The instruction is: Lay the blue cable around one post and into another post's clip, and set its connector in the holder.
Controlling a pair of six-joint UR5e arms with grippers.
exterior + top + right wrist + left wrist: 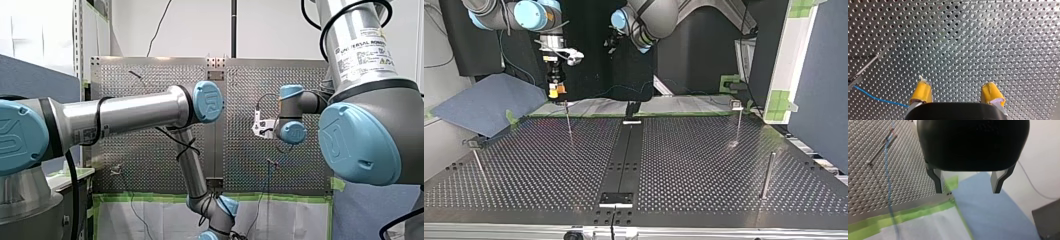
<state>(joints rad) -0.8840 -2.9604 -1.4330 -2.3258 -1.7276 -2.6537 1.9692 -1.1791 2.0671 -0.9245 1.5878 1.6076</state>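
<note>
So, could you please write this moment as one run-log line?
left pincer: open, empty | right pincer: open, empty, above table | blue cable: not held, runs off table edge

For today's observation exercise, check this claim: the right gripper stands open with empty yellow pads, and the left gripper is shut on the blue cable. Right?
No. The left wrist view shows the left gripper open and empty; the blue cable lies on the table beside it. The rest holds.
</note>
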